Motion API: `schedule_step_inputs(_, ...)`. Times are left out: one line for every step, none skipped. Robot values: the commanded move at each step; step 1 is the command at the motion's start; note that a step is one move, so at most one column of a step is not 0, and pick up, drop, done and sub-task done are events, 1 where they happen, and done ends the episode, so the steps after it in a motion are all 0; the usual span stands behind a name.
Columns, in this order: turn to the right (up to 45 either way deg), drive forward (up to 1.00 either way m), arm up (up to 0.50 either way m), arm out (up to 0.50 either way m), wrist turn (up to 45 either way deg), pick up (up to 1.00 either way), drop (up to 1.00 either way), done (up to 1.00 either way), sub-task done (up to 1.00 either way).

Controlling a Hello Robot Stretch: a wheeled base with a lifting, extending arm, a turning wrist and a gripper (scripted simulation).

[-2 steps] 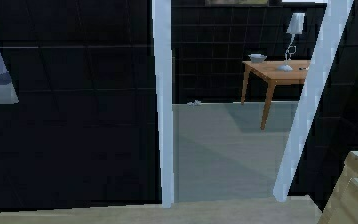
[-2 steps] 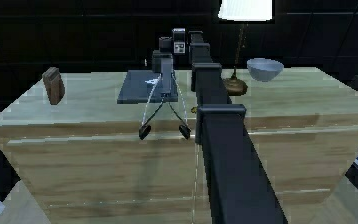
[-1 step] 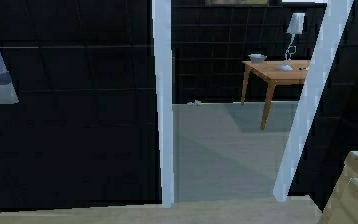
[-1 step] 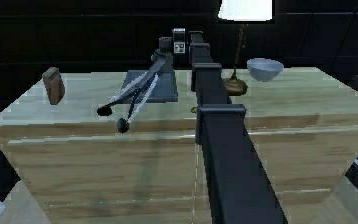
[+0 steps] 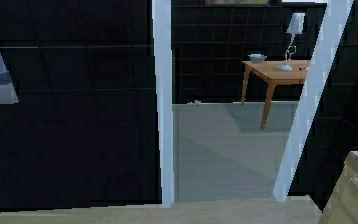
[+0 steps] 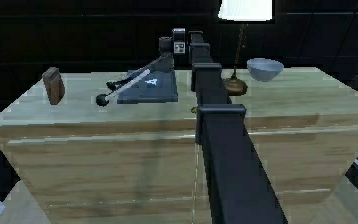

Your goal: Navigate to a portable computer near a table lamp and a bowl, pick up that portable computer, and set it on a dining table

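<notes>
I am parked side-on to a long pale wooden bench [image 6: 287, 100], and my arm [image 6: 227, 140] reaches out across its top, which puts my jaws out over the bench top. The laptop [image 6: 152, 93] lies flat on that top as a dark slab, left of the arm in the arm side view. A table lamp [image 6: 245, 10] and a pale bowl [image 6: 265, 69] stand just beyond it to the right. That grouping is why I take this for the right computer.

My jaws sit at the arm's far end, with the thin fingers slanting down to the left across the laptop. Because the laptop rests on the bench right behind them, I cannot tell whether they hold anything, or whether they are touching it at all. A small brown block [image 6: 54, 85] stands well apart near the bench's left end, out of the way.

In my judgement the pick is the step in hand and the carry is not yet begun. Ahead, a doorway [image 5: 227, 140] opens onto a far bench [image 5: 272, 72] of orange wood bearing a white lamp [image 5: 295, 25]. It may be the dining table, though I cannot be sure.
</notes>
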Motion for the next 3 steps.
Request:
schedule_step_inputs(0.0,0.00,0.00,0.00,45.0,0.00,0.00,0.00,0.00)
schedule_step_inputs(0.0,0.00,0.00,0.00,21.0,0.00,0.00,0.00,0.00)
schedule_step_inputs(0.0,0.00,-0.12,0.00,0.0,0.00,0.00,0.00,0.00)
